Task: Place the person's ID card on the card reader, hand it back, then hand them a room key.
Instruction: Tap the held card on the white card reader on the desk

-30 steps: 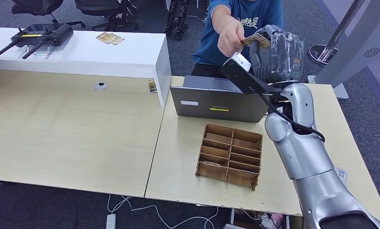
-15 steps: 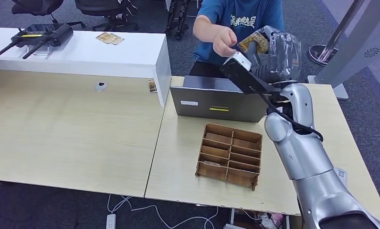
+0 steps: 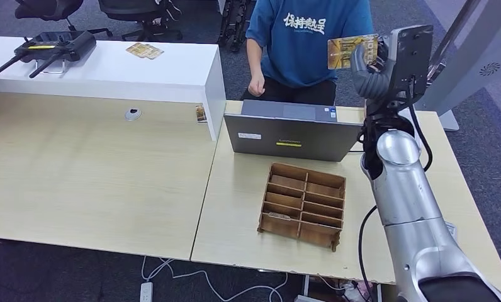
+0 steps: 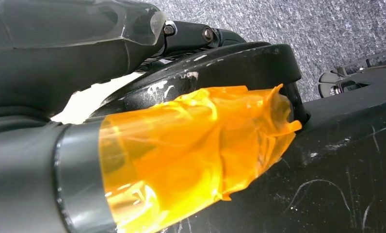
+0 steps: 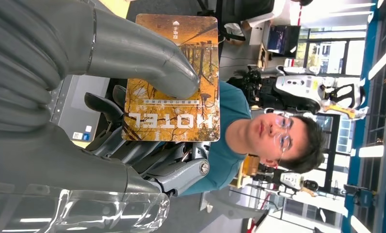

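One wooden divider tray nearest on the light desk, with an open grey laptop just behind it. Beyond and raised above the desk's far edge, right hand pinching an orange card printed HOTEL between thumb and fingers. Farther still, person in a blue T-shirt behind the laptop. Left hand: spread open.
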Robot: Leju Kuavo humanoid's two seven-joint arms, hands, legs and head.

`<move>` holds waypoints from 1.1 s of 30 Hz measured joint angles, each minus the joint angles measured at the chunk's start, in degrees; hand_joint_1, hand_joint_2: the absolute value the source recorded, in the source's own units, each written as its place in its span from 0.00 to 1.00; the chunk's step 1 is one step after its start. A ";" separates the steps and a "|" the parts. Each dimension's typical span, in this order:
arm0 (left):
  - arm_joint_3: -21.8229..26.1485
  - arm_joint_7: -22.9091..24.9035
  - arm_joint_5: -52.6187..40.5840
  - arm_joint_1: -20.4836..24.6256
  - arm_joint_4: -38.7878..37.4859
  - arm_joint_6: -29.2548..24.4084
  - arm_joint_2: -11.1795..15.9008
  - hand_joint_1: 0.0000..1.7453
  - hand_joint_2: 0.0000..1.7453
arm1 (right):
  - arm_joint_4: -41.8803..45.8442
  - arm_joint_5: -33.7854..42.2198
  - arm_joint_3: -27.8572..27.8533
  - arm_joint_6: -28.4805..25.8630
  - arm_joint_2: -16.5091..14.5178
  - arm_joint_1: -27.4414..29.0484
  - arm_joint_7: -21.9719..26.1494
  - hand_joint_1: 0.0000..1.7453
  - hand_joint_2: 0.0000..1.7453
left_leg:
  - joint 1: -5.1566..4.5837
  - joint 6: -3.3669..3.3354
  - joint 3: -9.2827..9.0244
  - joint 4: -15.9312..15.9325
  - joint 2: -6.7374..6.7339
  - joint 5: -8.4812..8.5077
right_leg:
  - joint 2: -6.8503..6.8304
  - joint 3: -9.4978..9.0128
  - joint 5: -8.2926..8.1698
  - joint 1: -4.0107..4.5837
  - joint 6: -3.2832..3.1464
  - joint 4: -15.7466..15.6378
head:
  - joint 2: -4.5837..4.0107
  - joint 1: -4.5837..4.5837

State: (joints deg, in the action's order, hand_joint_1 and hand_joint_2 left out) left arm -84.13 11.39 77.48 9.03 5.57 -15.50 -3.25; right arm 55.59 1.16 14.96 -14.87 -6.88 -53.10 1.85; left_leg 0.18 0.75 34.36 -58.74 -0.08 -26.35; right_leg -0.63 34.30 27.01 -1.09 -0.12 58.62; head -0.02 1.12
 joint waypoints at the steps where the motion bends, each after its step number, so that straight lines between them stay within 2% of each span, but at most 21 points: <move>1: 0.00 0.00 0.02 0.00 0.00 0.00 0.00 0.00 0.00 | -0.13 0.16 -0.09 -0.03 0.00 -0.03 0.01 1.00 1.00 | 0.00 0.00 0.00 0.00 0.00 0.00 | 0.00 0.00 0.00 0.00 0.00 0.00 | 0.00 0.00; 11: 0.00 -0.07 0.41 0.01 0.00 0.06 0.02 0.00 0.00 | -1.10 3.76 -0.83 -1.25 0.16 -0.69 0.13 1.00 1.00 | 0.01 0.00 -0.02 0.00 0.00 0.00 | 0.00 0.01 0.00 0.01 0.00 0.00 | 0.00 0.00; 17: 0.00 -0.15 0.93 0.02 0.00 0.17 0.03 0.00 0.00 | -1.66 6.02 -1.39 -2.24 1.81 -1.50 0.31 1.00 1.00 | 0.00 0.00 -0.01 -0.01 0.00 0.00 | 0.00 0.00 -0.01 0.00 0.01 -0.01 | 0.00 0.00; 22: 0.00 -0.22 1.32 0.03 0.00 0.17 0.04 0.00 0.00 | -2.58 7.59 -2.94 -2.34 3.98 -1.56 1.01 1.00 1.00 | 0.00 0.00 -0.01 -0.02 0.02 0.00 | -0.02 0.00 -0.01 0.00 0.01 -0.02 | 0.00 0.01; 33: 0.00 -0.75 1.84 -0.02 0.00 0.26 0.14 0.00 0.00 | -4.56 8.25 -7.52 -3.61 10.77 -0.64 2.33 1.00 1.00 | 0.00 0.01 -0.02 -0.03 -0.03 -0.02 | 0.01 0.01 -0.01 0.00 0.01 -0.02 | 0.00 0.01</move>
State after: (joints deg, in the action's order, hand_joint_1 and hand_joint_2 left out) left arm -84.13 10.64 79.32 9.00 5.57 -15.23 -3.11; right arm 51.03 9.41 7.44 -18.48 3.89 -53.74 4.17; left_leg 0.18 0.76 34.34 -58.77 -0.11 -26.36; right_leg -0.62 34.31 27.00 -1.10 -0.11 58.59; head -0.02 1.13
